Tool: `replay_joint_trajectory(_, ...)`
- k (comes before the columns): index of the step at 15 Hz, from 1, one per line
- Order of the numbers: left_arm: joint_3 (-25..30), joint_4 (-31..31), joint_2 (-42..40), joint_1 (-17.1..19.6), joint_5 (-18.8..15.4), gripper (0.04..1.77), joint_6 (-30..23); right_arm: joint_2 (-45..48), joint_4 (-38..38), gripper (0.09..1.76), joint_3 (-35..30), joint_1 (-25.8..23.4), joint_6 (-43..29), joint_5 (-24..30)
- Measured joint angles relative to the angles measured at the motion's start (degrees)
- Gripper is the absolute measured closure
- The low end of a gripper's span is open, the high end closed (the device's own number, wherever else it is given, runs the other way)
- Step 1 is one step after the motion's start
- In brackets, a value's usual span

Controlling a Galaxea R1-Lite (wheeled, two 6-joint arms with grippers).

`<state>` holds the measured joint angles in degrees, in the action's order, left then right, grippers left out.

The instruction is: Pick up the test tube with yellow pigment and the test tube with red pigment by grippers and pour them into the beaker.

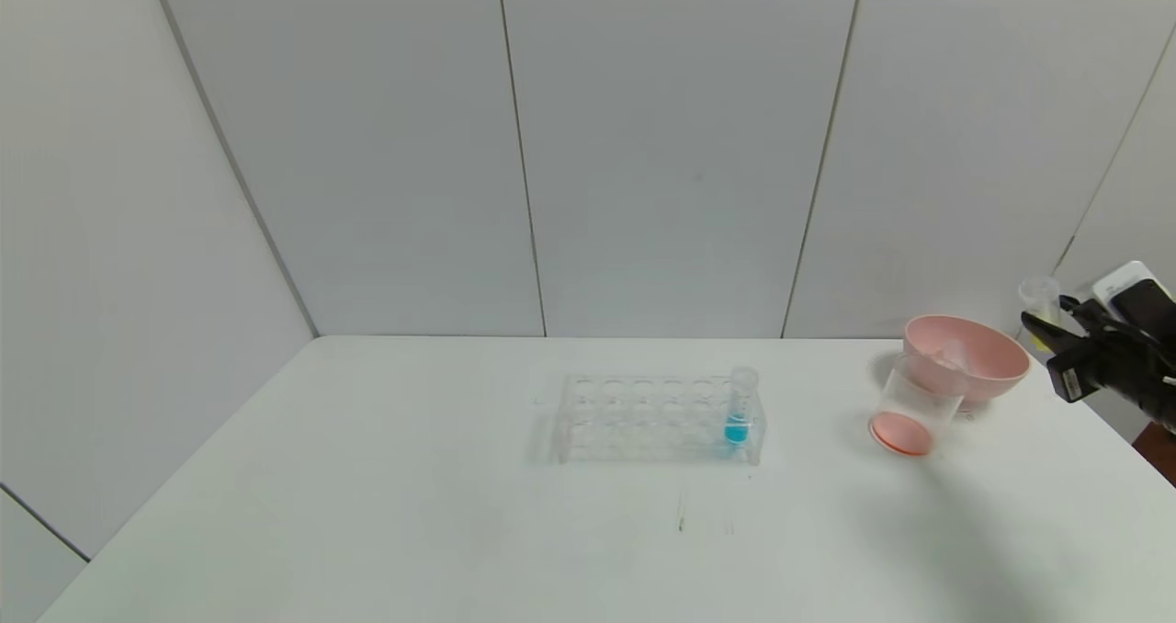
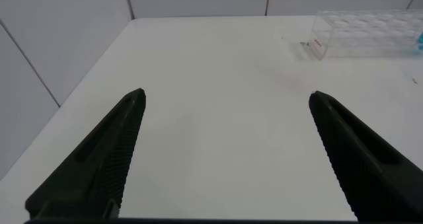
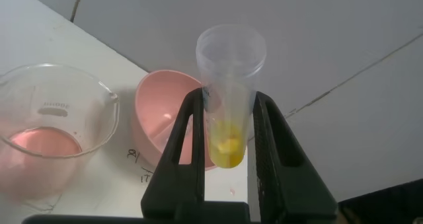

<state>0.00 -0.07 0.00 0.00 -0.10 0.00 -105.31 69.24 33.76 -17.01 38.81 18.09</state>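
Note:
My right gripper (image 1: 1045,312) is at the far right, beyond the pink bowl, raised above the table's right edge. It is shut on the test tube with yellow pigment (image 1: 1038,292), held mouth up. In the right wrist view the gripper (image 3: 228,95) clamps the tube (image 3: 229,141), with yellow liquid at its round bottom. The beaker (image 1: 908,404) stands in front of the bowl with orange-red liquid in its bottom; it also shows in the right wrist view (image 3: 56,128). The red-pigment tube is not clearly seen. My left gripper (image 2: 227,95) is open and empty above bare table.
The pink bowl (image 1: 997,366) stands behind the beaker, with a faint clear shape inside. A clear many-holed rack (image 1: 634,416) sits mid-table with a blue-liquid tube (image 1: 738,413) at its right end. The rack also shows in the left wrist view (image 2: 363,36).

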Motion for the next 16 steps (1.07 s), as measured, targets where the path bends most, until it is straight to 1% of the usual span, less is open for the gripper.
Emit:
replay_joint_trajectory(2, 0.0, 0.0, 0.0, 0.0, 0.0, 0.05, 0.0, -0.5, 1.6, 1.35, -0.9, -0.5, 5.3, 1.6)
replay_joint_trajectory(5, 0.0, 0.0, 0.0, 0.0, 0.0, 0.05, 0.0, -1.0, 1.8, 1.35, -1.2, -1.3, 11.3, 3.8)
replay_joint_trajectory(10, 0.0, 0.0, 0.0, 0.0, 0.0, 0.05, 0.0, -1.2, 1.7, 1.35, -1.2, -1.2, 21.5, 4.0)
replay_joint_trajectory(16, 0.0, 0.0, 0.0, 0.0, 0.0, 0.05, 0.0, -2.2, 1.4, 1.35, -0.5, 0.2, 30.3, 3.8)
